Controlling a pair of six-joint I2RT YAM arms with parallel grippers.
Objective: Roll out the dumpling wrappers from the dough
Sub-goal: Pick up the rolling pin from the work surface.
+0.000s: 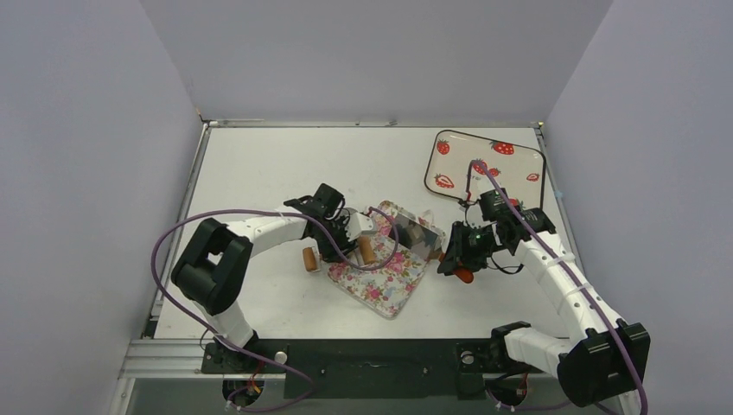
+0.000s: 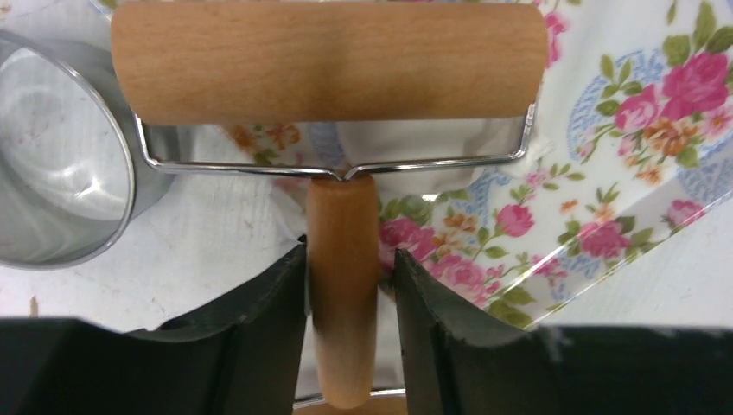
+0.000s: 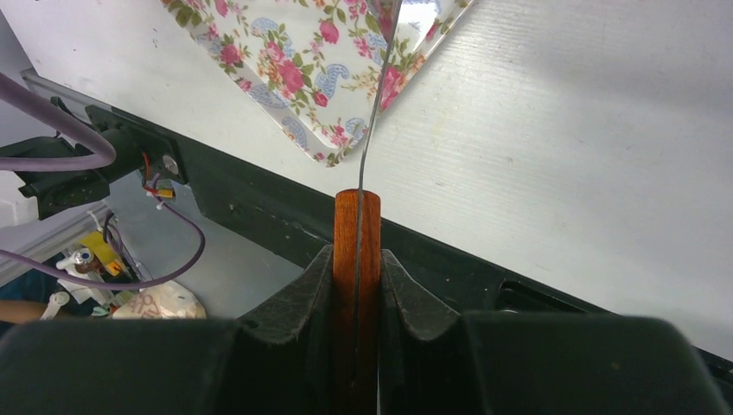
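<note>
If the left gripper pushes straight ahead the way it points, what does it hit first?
Likely the brown wooden roller: the left gripper straddles its handle, so the wire yoke and barrel come first, before the floral tray.

White table point(image 1: 285, 164) with floral tray point(image 1: 380, 284), strawberry tray point(image 1: 467, 147), metal ring point(image 2: 52, 173)

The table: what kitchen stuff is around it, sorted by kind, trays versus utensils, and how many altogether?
Trays: 2 (floral tray, strawberry tray)
Utensils: 3 (wooden roller, metal ring, red-handled spatula)
Total: 5
</note>
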